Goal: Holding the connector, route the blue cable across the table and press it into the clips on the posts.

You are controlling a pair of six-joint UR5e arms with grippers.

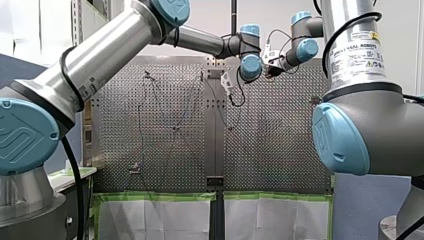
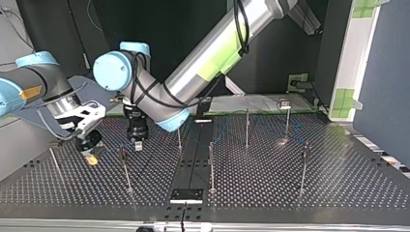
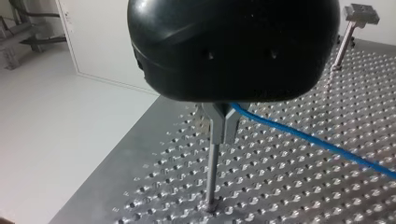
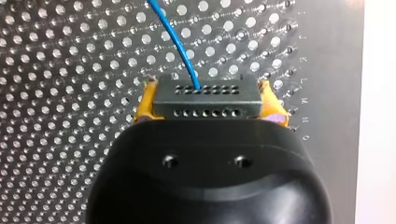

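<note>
Front view first: both arms are reaching to the far end of the table [image 1: 280,150]. My left gripper [image 1: 227,82] is hanging just beside the central strip [image 1: 215,145], and my right gripper [image 1: 272,67] is a little further out on the same side.

Top view: the two grippers are sitting close together on one side of the central strip. I am counting seven thin posts [image 2: 211,166], spread to both sides of it.

Left wrist view: the blue cable [image 3: 303,137] is running out from under my left gripper, right at the clip [image 3: 223,122] of the nearest post. A second post is standing well beyond. The black body is hiding the grip, so whether it is holding anything I cannot tell.

Right wrist view: two yellow pads [image 4: 144,105] are pinching the one connector [image 4: 208,98] from both sides, and the one cable is leaving its face out over the table.

That cable is looking thin, light and limp — likely sagging unless it is kept taut. The stiff connector is the place to hold it, with a second grip just beside each clip for the pressing.
</note>
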